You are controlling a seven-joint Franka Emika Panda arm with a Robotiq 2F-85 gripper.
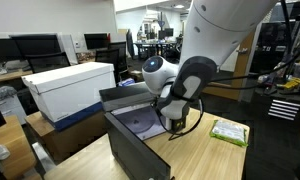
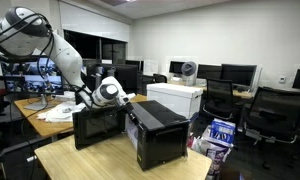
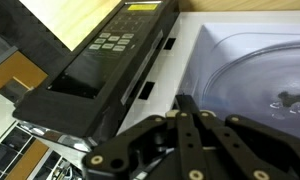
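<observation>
The black microwave oven (image 2: 162,135) stands on the light wooden bench (image 1: 215,160) with its black hinged door (image 2: 98,127) swung open, exposing the clear glass turntable (image 3: 260,75). The gripper (image 3: 193,110) hangs just before the cavity, jaws fully closed, holding nothing. The door is probably rigid, light to swing and glossy. Contact its free edge, away from the hinge, not the grey keypad (image 3: 112,42).

Green packet (image 1: 228,131) lies flat near the right edge of the wooden table (image 1: 205,158). White box (image 1: 70,85) stands beyond the table's far edge. Dark monitors (image 2: 240,72) and black office chairs (image 2: 275,110) sit further back.
</observation>
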